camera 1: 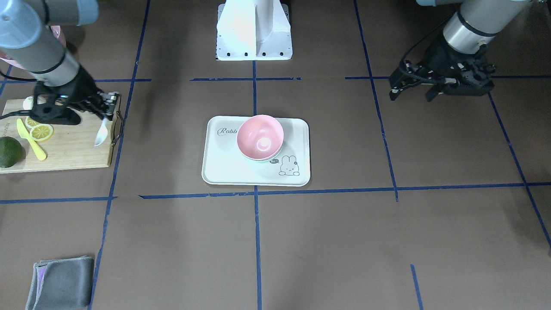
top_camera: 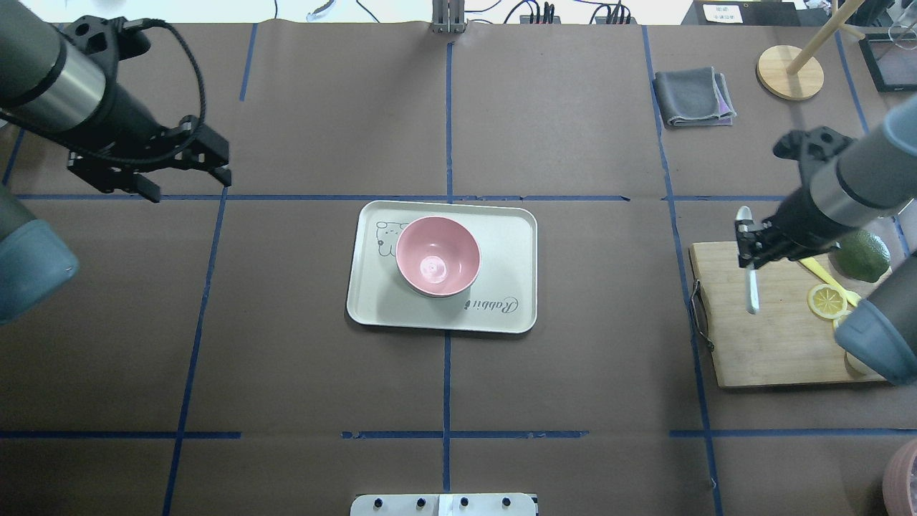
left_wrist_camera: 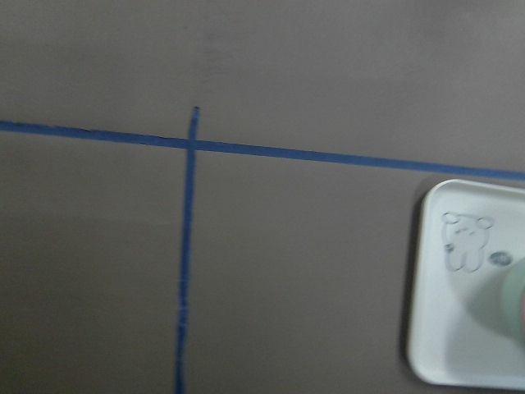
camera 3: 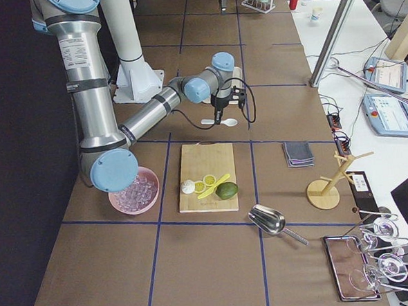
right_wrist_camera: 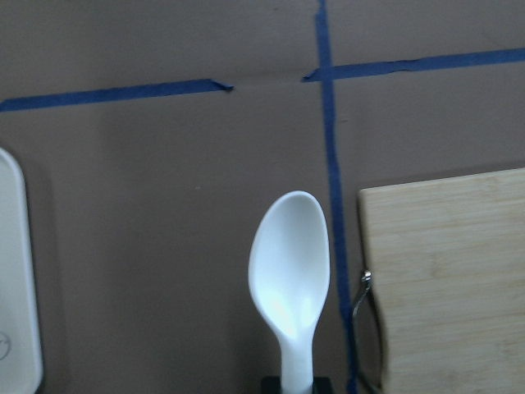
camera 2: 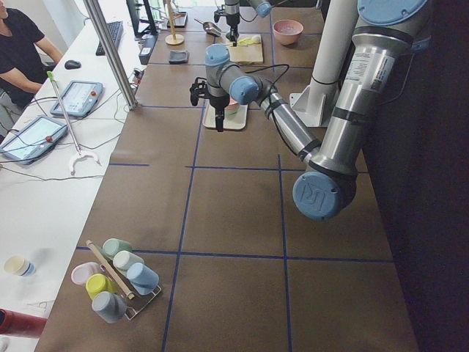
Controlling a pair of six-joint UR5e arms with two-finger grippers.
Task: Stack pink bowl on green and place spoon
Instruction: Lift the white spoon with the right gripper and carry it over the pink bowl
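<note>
The pink bowl (top_camera: 438, 256) sits nested in the green bowl (top_camera: 438, 294), of which only a thin rim shows, on the white rabbit tray (top_camera: 501, 236) at the table's middle. The stack also shows in the front-facing view (camera 1: 260, 137). My right gripper (top_camera: 749, 247) is shut on a white spoon (top_camera: 751, 294) and holds it above the left edge of the wooden cutting board (top_camera: 766, 351). The right wrist view shows the spoon's scoop (right_wrist_camera: 289, 267) sticking out forward. My left gripper (top_camera: 190, 185) is open and empty, above bare table well left of the tray.
The cutting board holds lemon slices (top_camera: 827, 301), a yellow knife (top_camera: 824, 274) and a green fruit (top_camera: 862, 256). A folded grey cloth (top_camera: 693, 97) and a wooden stand (top_camera: 790, 72) are at the far right. A pink bowl (top_camera: 904, 476) sits at the near right corner.
</note>
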